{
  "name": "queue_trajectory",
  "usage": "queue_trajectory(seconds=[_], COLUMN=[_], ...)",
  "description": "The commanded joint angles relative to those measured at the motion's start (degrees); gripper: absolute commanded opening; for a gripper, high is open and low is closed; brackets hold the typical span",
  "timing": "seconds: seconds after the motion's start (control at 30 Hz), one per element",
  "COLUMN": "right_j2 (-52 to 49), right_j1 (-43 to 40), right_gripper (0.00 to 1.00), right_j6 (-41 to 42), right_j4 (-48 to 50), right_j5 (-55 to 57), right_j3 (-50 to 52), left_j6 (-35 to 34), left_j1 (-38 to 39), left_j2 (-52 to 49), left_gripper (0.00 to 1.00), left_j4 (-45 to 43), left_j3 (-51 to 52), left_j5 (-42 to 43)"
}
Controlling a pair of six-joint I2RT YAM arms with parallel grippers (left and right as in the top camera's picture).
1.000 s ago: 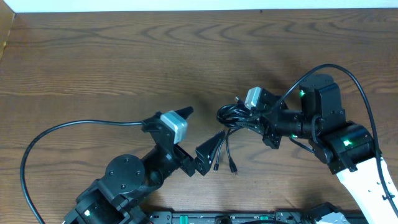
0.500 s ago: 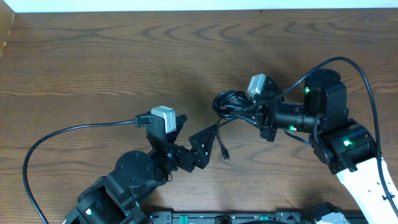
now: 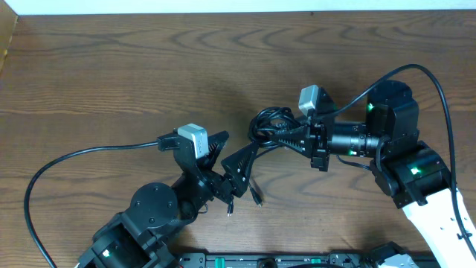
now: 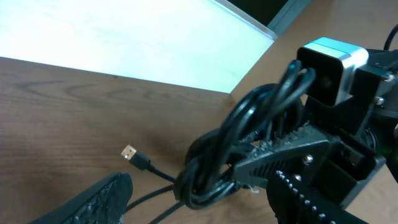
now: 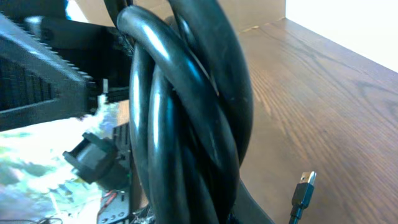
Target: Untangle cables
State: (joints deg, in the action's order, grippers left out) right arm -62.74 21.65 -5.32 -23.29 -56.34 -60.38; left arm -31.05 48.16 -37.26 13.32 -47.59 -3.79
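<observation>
Right gripper (image 3: 288, 138), clamped on the knotted cables (image 3: 266, 125) over the table (image 3: 111, 67), has drawn them up-left while the wide-open left gripper (image 3: 230, 151) has closed in beside their trailing strands (image 3: 255, 192), likely readying a pull-apart.

We record the following displacements over the last second. The right pincer (image 3: 286, 138) carries the knotted cables (image 3: 264, 123) further left and slightly higher across the tabletop (image 3: 111, 67), and its arm now extends almost level. The left pincer (image 3: 239, 145) moves up and left with its wrist, its jaws spread wide, so that the knot now sits just beyond its fingertips. The loose plug ends (image 3: 258, 201) swing leftward, and one now lies directly below the left pincer.
</observation>
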Motion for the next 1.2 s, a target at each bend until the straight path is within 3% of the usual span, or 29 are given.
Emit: queue_trajectory(seconds=[0.0,0.2,0.23,0.3,0.4,0.73,0.83,1.03,1.17], right_j2=[0.3,0.3,0.3,0.3,0.3,0.3,0.3,0.3,0.3], right_j1=[-0.2,-0.2,-0.2,-0.2,-0.2,-0.2,-0.2,-0.2,-0.2], right_gripper=[0.01,0.01,0.01,0.01,0.01,0.02,0.19,0.23,0.17], right_j6=[1.0,1.0,1.0,1.0,1.0,1.0,1.0,1.0,1.0], right_j4=[0.4,0.3,0.3,0.2,0.2,0.2,0.2,0.2,0.2], right_j5=[-5.4,-5.4,-5.4,-5.4,-5.3,-5.4,-5.4,-5.3,-5.3], right_j3=[-1.0,-1.0,-1.0,-1.0,-1.0,-1.0,-1.0,-1.0,-1.0], left_j6=[1.0,1.0,1.0,1.0,1.0,1.0,1.0,3.2,3.1], left_j1=[0.0,0.0,0.0,0.0,0.0,0.0,0.0,0.0,0.0], left_j2=[-0.9,-3.7,-4.2,-4.8,-5.0,-4.9,-4.9,-4.9,-4.9], left_gripper=[0.7,0.63,0.54,0.26,0.09,0.07,0.07,0.07,0.07], left_j4=[-0.9,-4.9,-5.3,-5.4,-5.4,-6.2,-6.2,-6.2,-6.6], left_j3=[-1.0,-1.0,-1.0,-1.0,-1.0,-1.0,-1.0,-1.0,-1.0], left_j5=[-0.3,2.9,3.1,3.0,2.9,2.9,2.7,2.7,2.7])
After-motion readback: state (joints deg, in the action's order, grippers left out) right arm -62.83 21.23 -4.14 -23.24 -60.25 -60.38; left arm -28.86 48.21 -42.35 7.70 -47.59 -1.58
